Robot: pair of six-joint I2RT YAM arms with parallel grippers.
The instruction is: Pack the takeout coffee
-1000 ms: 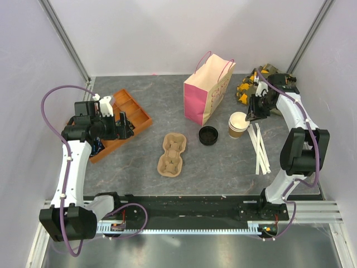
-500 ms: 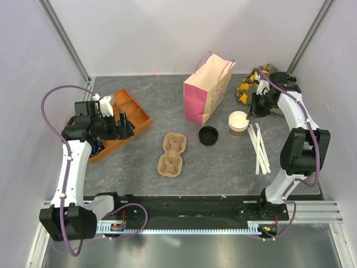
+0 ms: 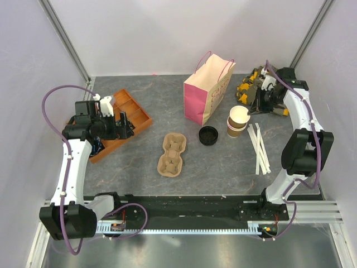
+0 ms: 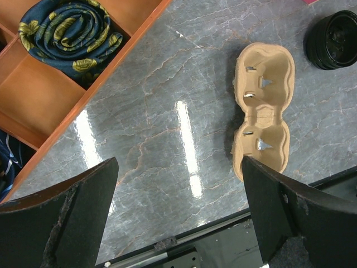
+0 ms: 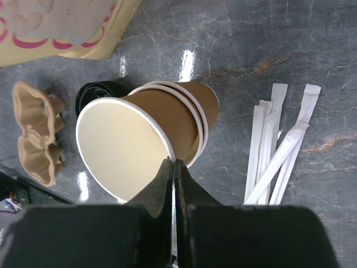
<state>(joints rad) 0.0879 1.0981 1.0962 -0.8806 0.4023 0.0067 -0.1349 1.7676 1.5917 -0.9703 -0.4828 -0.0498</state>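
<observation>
The right end effector [image 5: 174, 163] was clamped on the rim of the top paper cup [image 5: 122, 145] — tilted in the nested cup stack [image 5: 205, 109] just ahead of it, the black lid [image 5: 89, 94] beyond. The left end effector [image 4: 178, 162] hung with jaws wide apart — the cup carrier [image 4: 265, 111] on the surface [image 4: 167, 100] below it.

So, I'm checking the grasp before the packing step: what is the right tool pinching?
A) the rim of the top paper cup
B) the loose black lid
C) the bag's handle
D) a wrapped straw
A: in the right wrist view the right tool is shut on the white rim of the top paper cup, which tilts up out of the cup stack.
</observation>
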